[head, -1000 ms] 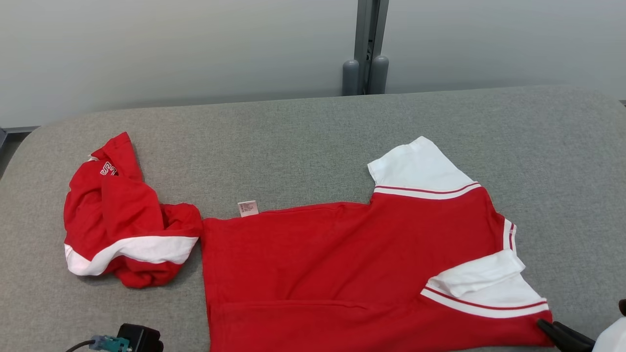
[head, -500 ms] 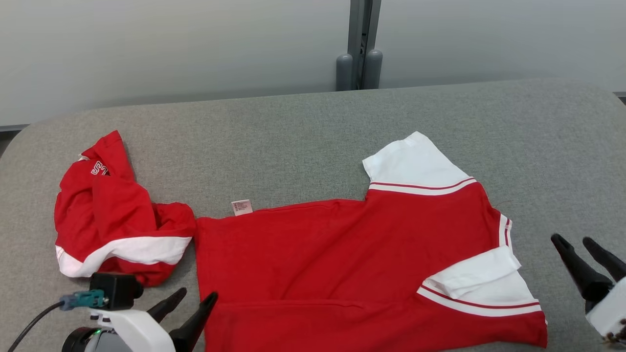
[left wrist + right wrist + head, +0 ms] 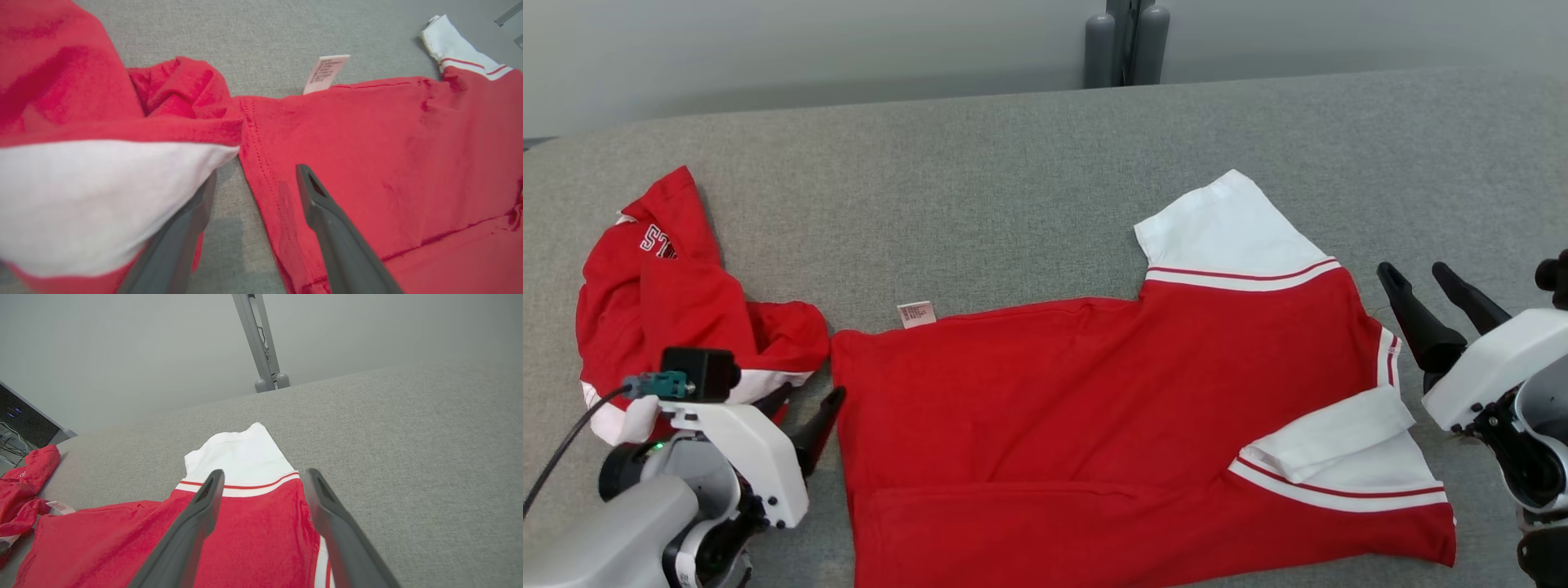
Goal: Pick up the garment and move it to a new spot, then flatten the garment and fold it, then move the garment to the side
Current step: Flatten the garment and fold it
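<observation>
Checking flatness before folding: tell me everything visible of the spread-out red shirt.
The shirt is red, knit-looking cloth with white sleeves edged by a red stripe. It lies spread on the grey padded surface, hem to the left. The far sleeve lies flat; the near sleeve is folded onto the body. A crease runs along the near side. A pale label sticks out at the far edge. Its hem corner meets a crumpled red garment.

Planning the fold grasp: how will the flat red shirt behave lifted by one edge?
Likely floppy: the red shirt lies limp and creased, one white sleeve folded over itself. Probably light, being thin cloth. May drag and bunch on the textured grey surface.
</observation>
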Controlling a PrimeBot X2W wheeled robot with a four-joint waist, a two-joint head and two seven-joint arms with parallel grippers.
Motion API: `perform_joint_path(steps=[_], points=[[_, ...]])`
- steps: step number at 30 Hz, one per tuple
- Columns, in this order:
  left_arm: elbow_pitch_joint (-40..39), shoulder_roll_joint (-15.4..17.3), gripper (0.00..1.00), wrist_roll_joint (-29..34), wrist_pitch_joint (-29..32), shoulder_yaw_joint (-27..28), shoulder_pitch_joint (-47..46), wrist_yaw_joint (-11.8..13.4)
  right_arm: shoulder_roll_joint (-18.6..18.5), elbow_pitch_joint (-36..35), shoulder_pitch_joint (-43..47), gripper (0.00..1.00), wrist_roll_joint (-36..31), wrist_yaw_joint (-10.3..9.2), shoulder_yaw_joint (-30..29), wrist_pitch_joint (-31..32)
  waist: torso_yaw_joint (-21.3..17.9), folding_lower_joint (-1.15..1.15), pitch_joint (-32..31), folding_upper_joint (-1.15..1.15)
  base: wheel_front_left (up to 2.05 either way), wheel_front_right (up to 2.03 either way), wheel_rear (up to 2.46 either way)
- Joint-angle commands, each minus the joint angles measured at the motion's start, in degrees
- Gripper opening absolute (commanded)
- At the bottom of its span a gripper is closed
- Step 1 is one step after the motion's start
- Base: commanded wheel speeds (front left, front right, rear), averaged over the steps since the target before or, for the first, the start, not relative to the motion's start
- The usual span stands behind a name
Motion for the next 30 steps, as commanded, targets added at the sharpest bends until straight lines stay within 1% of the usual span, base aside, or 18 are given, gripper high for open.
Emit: perform_joint_path(steps=[1,6,11,13,17,21,26,30], points=[[2.5,0.1,1.00,0.7,-0.3,0.4,-1.8,-0.3,-0.4,1.5,-1.9,1.00,-0.6,0.02,0.6,-1.0,0.2,0.00,1.4,0.00,0.00,0.00,0.00],[8.5,0.6,1.00,-0.3,-0.4,2.3,-4.6,-2.7,-0.8,5.2,-6.1,1.00,-0.7,0.03,1.8,-2.7,0.9,0.00,3.4,0.00,0.00,0.00,0.00],[13.5,0.0,1.00,-0.6,-0.8,3.6,-7.7,-5.1,-0.9,9.0,-10.7,1.00,-0.9,0.02,3.2,-4.2,1.1,0.00,5.4,0.00,0.00,0.00,0.00],[14.3,-0.7,1.00,-0.6,-0.8,3.8,-8.6,-6.1,-0.8,10.8,-12.7,1.00,-1.2,0.03,3.8,-4.9,1.1,0.00,6.0,0.00,0.00,0.00,0.00],[14.0,-1.3,1.00,0.6,-0.6,2.9,-9.3,-7.2,-0.6,13.5,-15.5,1.00,-1.3,0.02,5.1,-5.8,1.0,0.00,6.7,0.00,0.00,0.00,0.00],[11.5,-2.0,1.00,1.0,-0.1,2.1,-9.0,-8.0,-0.9,17.5,-18.8,1.00,-0.7,0.02,6.5,-7.2,1.2,0.00,7.1,0.00,0.00,0.00,0.00],[8.1,-1.6,1.00,1.6,1.0,1.4,-9.4,-8.0,-1.6,22.7,-23.3,1.00,-0.7,0.03,8.6,-8.6,2.0,0.00,8.0,0.00,0.00,0.00,0.00],[6.3,-1.7,1.00,2.3,2.0,0.8,-10.3,-7.8,-1.2,26.7,-26.9,1.00,-0.5,0.02,10.6,-10.0,2.5,0.00,9.1,0.00,0.00,0.00,0.00]])
